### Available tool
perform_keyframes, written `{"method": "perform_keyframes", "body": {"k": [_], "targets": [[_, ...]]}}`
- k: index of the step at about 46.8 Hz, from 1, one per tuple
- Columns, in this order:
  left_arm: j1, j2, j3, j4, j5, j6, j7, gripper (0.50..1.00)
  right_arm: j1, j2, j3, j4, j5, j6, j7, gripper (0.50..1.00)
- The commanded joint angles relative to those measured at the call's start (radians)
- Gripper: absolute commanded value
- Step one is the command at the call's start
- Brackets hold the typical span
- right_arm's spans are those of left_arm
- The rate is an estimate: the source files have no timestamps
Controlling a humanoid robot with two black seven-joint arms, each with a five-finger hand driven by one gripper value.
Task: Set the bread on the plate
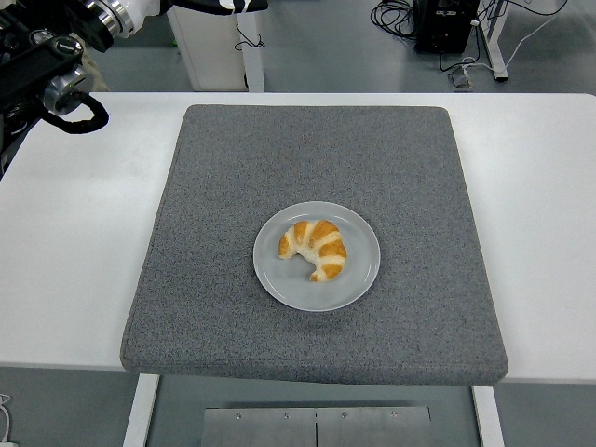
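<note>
A golden croissant (315, 248) lies on the round grey plate (358, 279), a little left of the plate's middle. The plate rests near the centre of a grey mat (391, 158). Nothing touches the bread. My left arm (51, 60) is raised at the top left corner, far from the plate. Only a black and white sliver of its hand (233, 5) shows at the picture's top edge; the rest is cut off. My right arm is out of the picture.
The mat covers the middle of the white table (545, 186). Beyond the table's far edge stand a white post (216, 47) and a black box with cables (447, 23) on the floor.
</note>
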Motion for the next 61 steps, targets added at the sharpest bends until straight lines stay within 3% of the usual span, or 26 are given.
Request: {"method": "perform_keyframes", "body": {"k": [1,20,36,45,61], "targets": [[0.002,-0.020,0.000,0.052,-0.055,-0.006,-0.002,0.972,0.000,0.000,0.000,0.000,0.000,0.000,0.000,1.000],[0.025,-0.194,-0.026,0.395,-0.189,-0.146,0.002,0.974,0.000,0.000,0.000,0.000,0.000,0.000,0.000,1.000],[0.102,-0.295,-0.161,0.491,-0.258,-0.152,0.002,0.972,0.000,0.000,0.000,0.000,0.000,0.000,0.000,1.000],[0.145,-0.321,-0.259,0.494,-0.275,-0.152,0.004,0.972,0.000,0.000,0.000,0.000,0.000,0.000,0.000,1.000],[0.180,-0.361,-0.305,0.527,-0.341,-0.150,0.019,0.972,0.000,0.000,0.000,0.000,0.000,0.000,0.000,1.000]]}}
